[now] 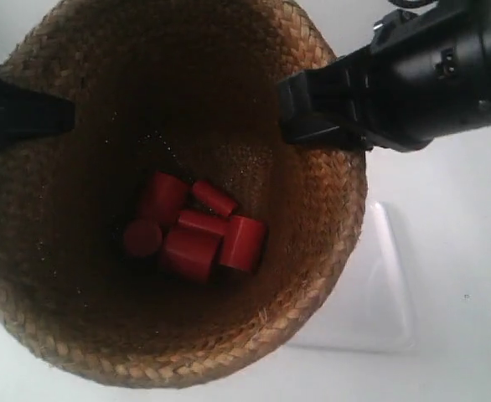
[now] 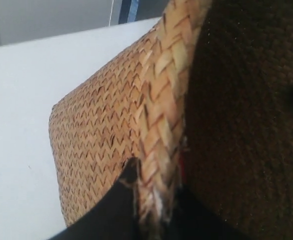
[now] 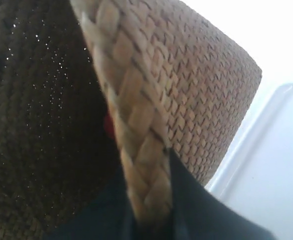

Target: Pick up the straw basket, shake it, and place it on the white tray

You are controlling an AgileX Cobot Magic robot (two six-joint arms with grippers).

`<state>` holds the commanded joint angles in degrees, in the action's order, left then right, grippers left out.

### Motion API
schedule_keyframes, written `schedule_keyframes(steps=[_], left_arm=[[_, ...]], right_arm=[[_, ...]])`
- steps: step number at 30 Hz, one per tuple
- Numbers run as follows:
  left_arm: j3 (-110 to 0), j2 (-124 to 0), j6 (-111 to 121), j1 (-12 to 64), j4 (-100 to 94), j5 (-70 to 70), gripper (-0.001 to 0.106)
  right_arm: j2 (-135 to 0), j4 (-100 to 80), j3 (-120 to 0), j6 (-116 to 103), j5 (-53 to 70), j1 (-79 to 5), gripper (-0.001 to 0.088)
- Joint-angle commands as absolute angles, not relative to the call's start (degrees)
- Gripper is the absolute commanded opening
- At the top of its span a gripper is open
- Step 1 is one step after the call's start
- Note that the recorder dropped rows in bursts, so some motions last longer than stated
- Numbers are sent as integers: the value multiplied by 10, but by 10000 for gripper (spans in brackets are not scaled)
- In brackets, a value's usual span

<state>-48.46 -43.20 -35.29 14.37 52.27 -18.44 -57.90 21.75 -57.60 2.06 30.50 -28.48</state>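
My left pincer (image 2: pixel 156 212) pinched the braided rim of the straw basket (image 1: pixel 312 218), one finger outside and one inside. My right pincer (image 3: pixel 149 210) clamped the opposite rim likewise. Only the exterior view showed the red cylinders (image 1: pixel 197 230) heaped on the dark bottom (my wrist views caught mere red slivers). The basket hid the left part of the white tray (image 1: pixel 379 293) on the bench (image 1: pixel 472 209); I couldn't tell whether they touched.
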Motion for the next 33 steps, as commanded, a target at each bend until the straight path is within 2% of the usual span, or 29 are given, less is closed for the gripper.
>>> schedule_keyframes(steps=[6,8,11,13,16,19,21,22,24,26,29,32,33], left_arm=[[-470,-457,-363,145,525,-89,0],[-469,-470,-360,145,527,-108,0],[-473,-447,-360,145,535,-186,0],[-473,-419,-360,145,535,-206,0],[-454,-402,-371,145,535,-150,0],[-426,-436,-371,145,552,-73,0],[-437,-442,-355,145,576,-109,0],[-451,-429,-362,145,579,-149,0],[-477,-399,-396,145,574,-217,0],[-494,-364,-407,145,574,-226,0],[-473,-357,-424,145,573,-193,0],[-418,-429,-433,145,577,-102,0],[-431,-431,-420,145,590,-110,0]], right_arm=[[-618,202,-489,13,30,-285,0],[-630,209,-497,12,55,-285,0],[-597,219,-521,24,181,-310,0],[-554,219,-519,27,189,-335,0],[-525,209,-490,26,113,-349,0],[-580,209,-450,29,-4,-337,0],[-601,213,-455,24,5,-335,0],[-595,222,-469,9,55,-338,0],[-562,222,-496,11,129,-358,0],[-516,222,-507,10,156,-385,0],[-497,188,-488,12,72,-400,0],[-613,173,-441,12,-72,-357,0],[-621,190,-456,-13,-32,-353,0]])
